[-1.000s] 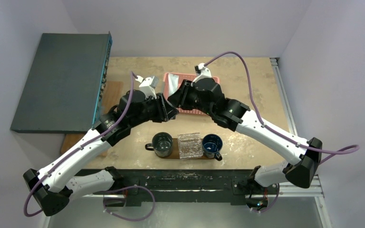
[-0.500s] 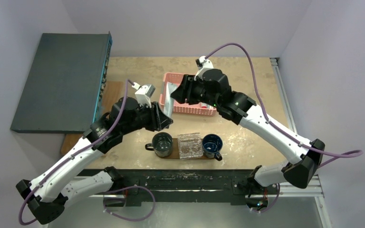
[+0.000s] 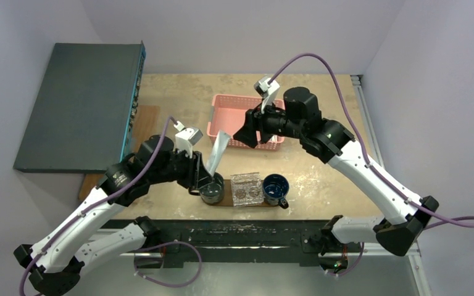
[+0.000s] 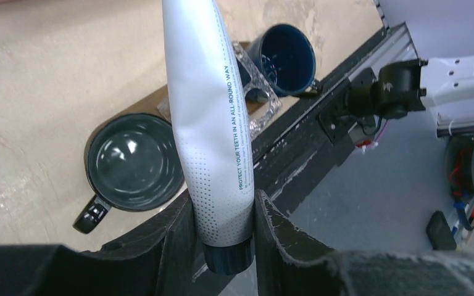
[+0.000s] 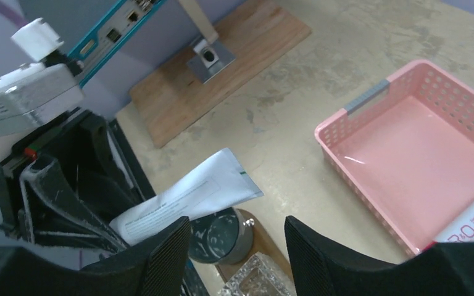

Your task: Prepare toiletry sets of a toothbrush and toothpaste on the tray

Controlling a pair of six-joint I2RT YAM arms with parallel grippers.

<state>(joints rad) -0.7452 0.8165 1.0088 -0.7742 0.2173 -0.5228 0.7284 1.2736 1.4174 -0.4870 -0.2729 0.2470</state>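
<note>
The left gripper (image 4: 222, 209), clamped on a white toothpaste tube (image 4: 207, 111), has swung from the pink basket (image 5: 419, 154) to above the grey mug (image 4: 133, 163); the right gripper (image 5: 237, 246), now raised, gapes empty.

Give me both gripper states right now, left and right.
Left gripper: closed, holding the toothpaste tube.
Right gripper: open, holding nothing.
</note>
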